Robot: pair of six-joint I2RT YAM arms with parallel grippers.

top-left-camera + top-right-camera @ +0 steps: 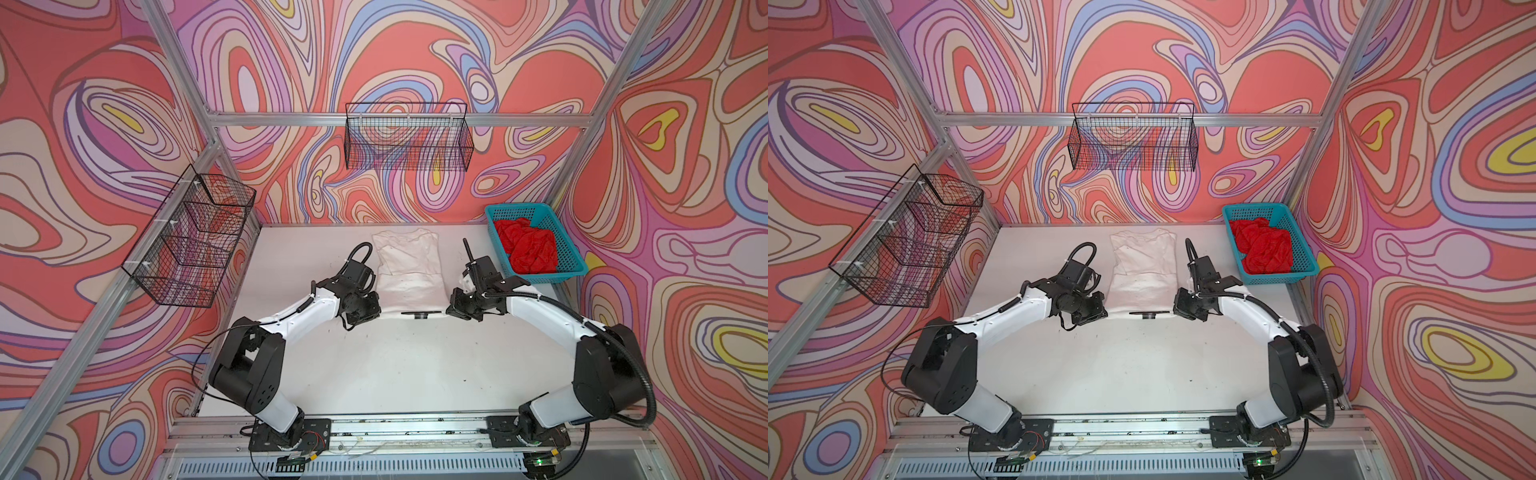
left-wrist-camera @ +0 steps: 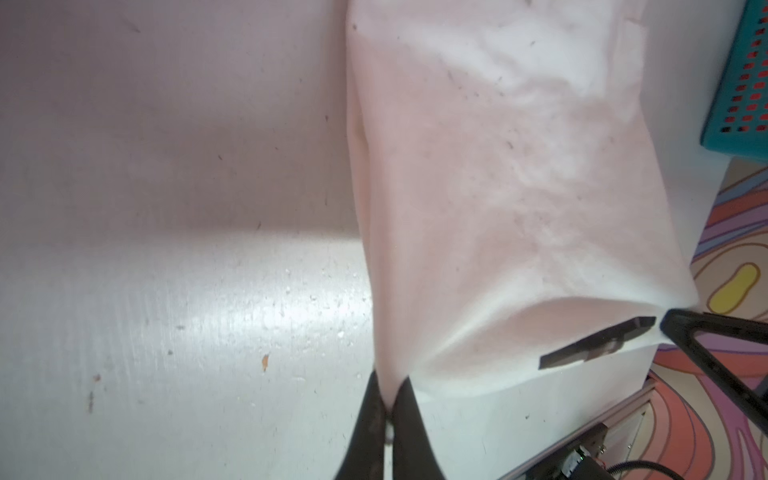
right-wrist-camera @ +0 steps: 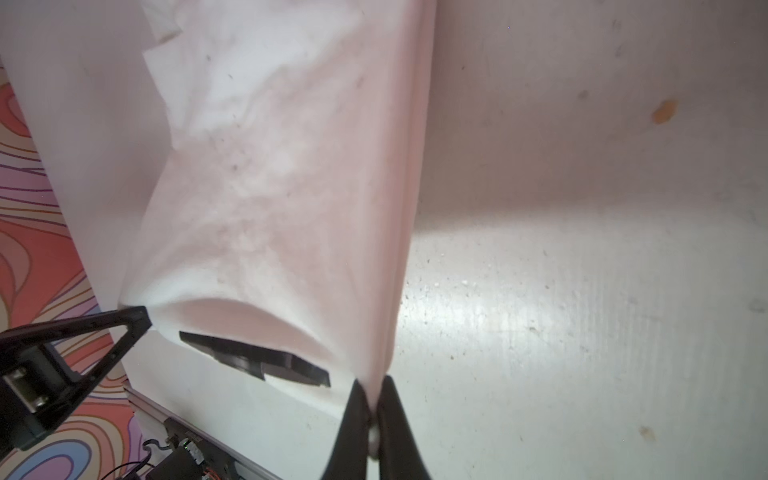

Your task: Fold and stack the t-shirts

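Midway through folding: large white speckled cloth t-shirt point(image 1: 407, 266) spread on white tabletop point(image 1: 374, 365), near hem corners pinched by left gripper point(image 2: 388, 399) and right gripper point(image 3: 374, 399); crumpled red cloth t-shirt point(image 1: 527, 249) waiting in teal plastic lattice basket point(image 1: 571, 266). Next, probably: hem carried evenly toward collar.

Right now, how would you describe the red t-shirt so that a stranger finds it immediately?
Look at the white table and go to its far right corner, where a teal basket stands. The red t-shirt lies crumpled inside it. The white t-shirt lies on the table itself, while this one is bright red and unfolded.
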